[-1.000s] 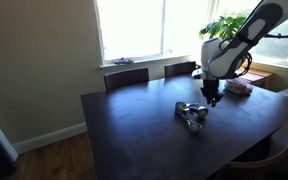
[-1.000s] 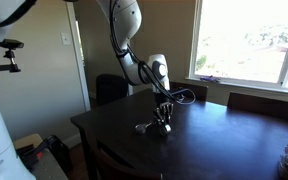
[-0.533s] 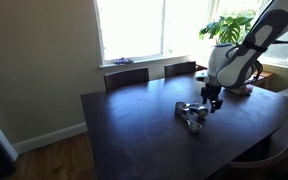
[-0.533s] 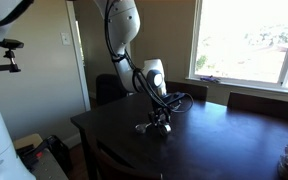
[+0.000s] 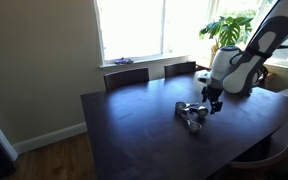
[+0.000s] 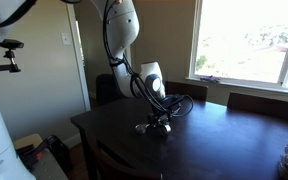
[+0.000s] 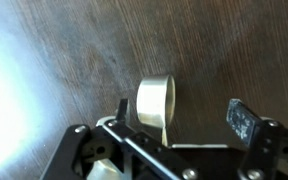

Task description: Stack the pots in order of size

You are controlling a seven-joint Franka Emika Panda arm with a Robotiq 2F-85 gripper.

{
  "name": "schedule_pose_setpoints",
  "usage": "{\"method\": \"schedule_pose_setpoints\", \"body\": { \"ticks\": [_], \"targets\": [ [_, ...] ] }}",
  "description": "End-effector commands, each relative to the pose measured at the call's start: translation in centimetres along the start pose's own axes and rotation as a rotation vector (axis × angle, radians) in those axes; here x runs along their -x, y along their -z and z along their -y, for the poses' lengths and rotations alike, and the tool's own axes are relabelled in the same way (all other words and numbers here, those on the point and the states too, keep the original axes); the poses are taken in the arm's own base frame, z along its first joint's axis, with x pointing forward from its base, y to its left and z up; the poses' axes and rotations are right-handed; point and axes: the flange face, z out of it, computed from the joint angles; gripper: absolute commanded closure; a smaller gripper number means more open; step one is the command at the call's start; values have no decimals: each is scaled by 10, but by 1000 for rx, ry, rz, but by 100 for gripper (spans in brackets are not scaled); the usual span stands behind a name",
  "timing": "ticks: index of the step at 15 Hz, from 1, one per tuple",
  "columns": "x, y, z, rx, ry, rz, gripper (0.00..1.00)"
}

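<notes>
Exterior view, dark wooden table (image 5: 124, 125), bright window (image 5: 134, 25), chairs (image 5: 126, 77), clustered pots (image 5: 192, 112)

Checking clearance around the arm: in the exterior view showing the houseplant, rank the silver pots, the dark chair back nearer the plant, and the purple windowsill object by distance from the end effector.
1. Shiny silver metal pots, on the table right beside the end effector.
2. Dark chair back, at the table's far edge.
3. Small purple object, on the windowsill, farthest.
</notes>
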Motion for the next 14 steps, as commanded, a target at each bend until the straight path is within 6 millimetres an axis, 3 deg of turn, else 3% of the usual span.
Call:
{"method": "schedule_pose_setpoints", "body": {
  "ticks": [1,8,10,11,14],
  "targets": [
    [-9,-4,-4,28,-40,7,0],
    [-17,-22,-25,57,-113,47,1],
    [-14,-27,-32,63,-133,58,16],
    [-13,-29,-35,65,-143,60,32],
    [-13,-36,-38,62,-160,66,52]
  ]
}}
